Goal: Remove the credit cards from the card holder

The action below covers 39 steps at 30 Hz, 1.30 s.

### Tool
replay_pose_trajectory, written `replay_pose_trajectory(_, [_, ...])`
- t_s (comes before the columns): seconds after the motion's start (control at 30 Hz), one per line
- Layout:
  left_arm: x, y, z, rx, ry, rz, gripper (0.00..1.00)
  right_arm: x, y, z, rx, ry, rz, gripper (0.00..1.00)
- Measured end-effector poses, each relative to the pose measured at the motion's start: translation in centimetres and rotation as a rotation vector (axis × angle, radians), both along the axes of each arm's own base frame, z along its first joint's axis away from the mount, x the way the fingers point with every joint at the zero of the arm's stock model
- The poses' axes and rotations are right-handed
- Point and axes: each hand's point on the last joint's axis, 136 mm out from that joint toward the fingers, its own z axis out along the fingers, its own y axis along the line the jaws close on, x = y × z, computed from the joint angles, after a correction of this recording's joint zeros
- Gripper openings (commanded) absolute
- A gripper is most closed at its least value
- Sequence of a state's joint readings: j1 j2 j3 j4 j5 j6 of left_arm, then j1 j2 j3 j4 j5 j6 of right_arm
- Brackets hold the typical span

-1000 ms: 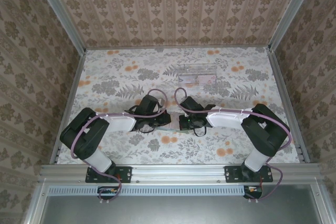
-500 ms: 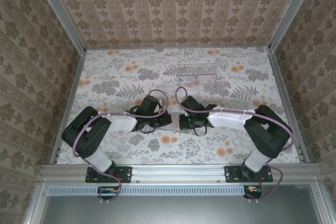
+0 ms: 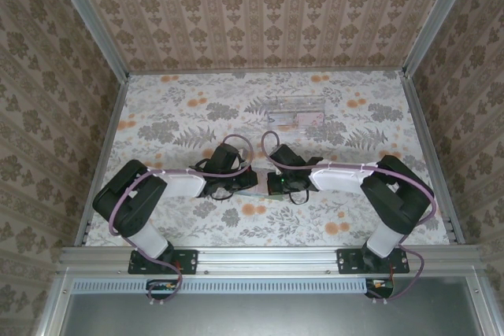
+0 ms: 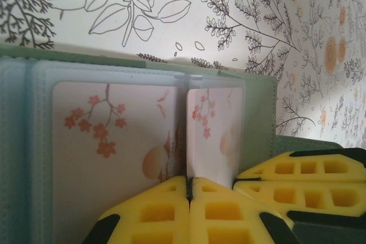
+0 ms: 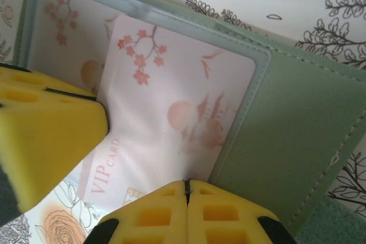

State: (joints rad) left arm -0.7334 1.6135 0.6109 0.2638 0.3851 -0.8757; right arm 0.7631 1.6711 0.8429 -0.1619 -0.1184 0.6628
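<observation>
Even, diffuse overhead light washes the floral desk [image 3: 181, 108], shadows faint and soft-edged. The wrist views are bright and warm; a paler patch falls at the left wrist view's right, where the right end effector [image 4: 189, 190] blurs near the lens.

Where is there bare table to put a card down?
Bare cloth either side of the clear tray, out to the side rails. Crowded at centre: left gripper and right gripper meet on the card holder.

Just ahead of the right gripper [image 5: 186, 190], the pale pink plastic card [image 5: 171, 112] is smooth and faintly glossy, in a frosted clear plastic sleeve [image 5: 261, 70]. The soft grey-green card holder [image 5: 297, 135] beside it looks matt, leather-like and stitched; the gripper's yellow pads [image 5: 154, 218] look matt, rubbery.
</observation>
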Motion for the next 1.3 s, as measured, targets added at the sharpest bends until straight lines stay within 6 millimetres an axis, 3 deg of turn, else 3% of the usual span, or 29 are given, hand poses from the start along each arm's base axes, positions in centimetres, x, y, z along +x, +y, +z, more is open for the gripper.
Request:
replay_pose_trajectory(0.13, [0.0, -0.1, 0.1, -0.002, -0.003, -0.001, 0.17, 0.0, 0.0, 0.0, 0.001, 0.001, -0.003, 0.0])
replay_pose_trajectory(0.33, [0.0, -0.2, 0.3, -0.008, -0.011, -0.005, 0.18, 0.0, 0.0, 0.0, 0.0, 0.001, -0.003, 0.0])
replay_pose_trajectory(0.73, [0.2, 0.3, 0.1, -0.003, -0.007, 0.011, 0.08, 0.0, 0.0, 0.0, 0.001, 0.001, -0.003, 0.0])
replay_pose_trajectory(0.87, [0.2, 0.4, 0.1, -0.004, -0.003, 0.015, 0.0, 0.0, 0.0, 0.0, 0.001, 0.001, -0.003, 0.0])
replay_pose_trajectory(1.3, [0.6, 1.3, 0.1, -0.006, 0.001, 0.036, 0.0, 0.0, 0.0, 0.0, 0.0, 0.001, -0.003, 0.0])
